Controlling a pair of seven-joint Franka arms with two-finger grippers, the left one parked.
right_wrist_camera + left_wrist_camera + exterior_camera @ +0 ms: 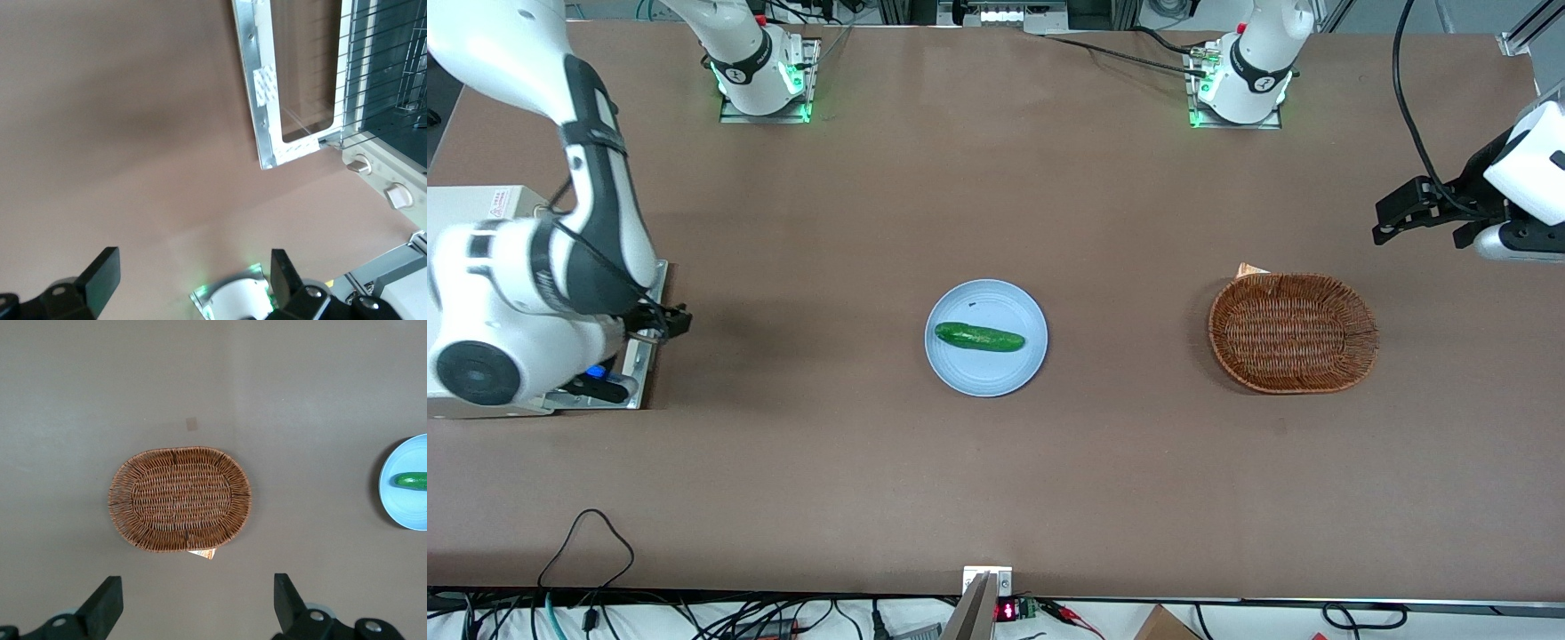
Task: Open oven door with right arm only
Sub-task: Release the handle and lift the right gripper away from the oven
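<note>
The oven door (pixel 288 80) lies swung down flat over the brown table (pixel 120 133), shiny inner face up, wire rack (pixel 390 60) exposed. The gripper (pixel 190 283) hovers above bare tabletop, fingers spread apart.

A: The oven door (pixel 293 80) lies open, its inner frame shiny bare metal around smooth glass. The bench (pixel 996 480) is matt brown.

B: The claw (pixel 190 277) above the bench near it, fingers spread, looks like matt black plastic. The basket (pixel 1293 332) is rough woven wicker.
</note>
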